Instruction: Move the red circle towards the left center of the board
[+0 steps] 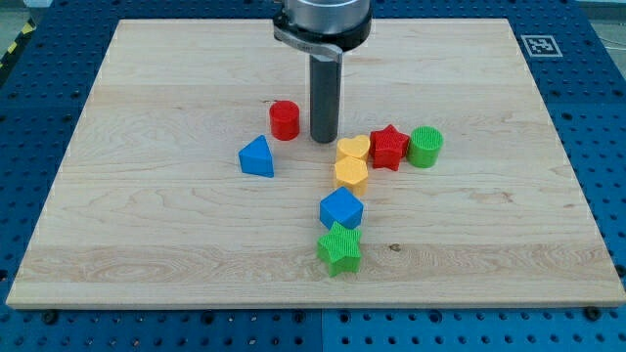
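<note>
In the one camera view, the small red cylindrical plastic block, the red circle point(285, 120), stood on the pale wooden surface point(147, 225) a little above the board's middle and slightly toward the view's left. My tip point(324, 140), the lower end of the dark rod serving as end effector, sat just beside the red circle on its right, with a narrow gap that I could not confirm as contact; being a plain rod, it had no jaws to stand apart or together and clamped on nothing. Below and left of the red circle lay a blue triangular block point(257, 157), near but apart from it. To the red circle's right and lower right clustered a yellow heart block point(353, 149), a yellow hexagonal block point(350, 173), a red star block point(389, 147) and a green cylindrical block point(425, 146); further below were a blue cube-like block point(341, 208) and a green star block point(339, 248). Judged from this, the push should have run leftward and slightly downward through the red circle's centre, slowly, keeping above the blue triangular block so it was not clipped or dragged along.
</note>
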### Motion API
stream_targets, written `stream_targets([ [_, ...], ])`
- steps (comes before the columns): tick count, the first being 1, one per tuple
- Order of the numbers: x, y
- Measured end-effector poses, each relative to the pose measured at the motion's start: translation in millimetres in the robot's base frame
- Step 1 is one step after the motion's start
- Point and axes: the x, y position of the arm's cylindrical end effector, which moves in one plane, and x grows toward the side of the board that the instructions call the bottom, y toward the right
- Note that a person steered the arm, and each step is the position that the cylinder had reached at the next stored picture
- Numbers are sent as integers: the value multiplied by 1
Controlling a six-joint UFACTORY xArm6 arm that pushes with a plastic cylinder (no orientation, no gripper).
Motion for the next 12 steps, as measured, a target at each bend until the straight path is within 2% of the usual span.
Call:
stream_targets([
  [1, -35, -36],
  [2, -48, -61],
  [7, -37, -53],
  [8, -16, -18],
  [9, -16, -17],
  [10, -3, -29],
  [12, -8, -86],
])
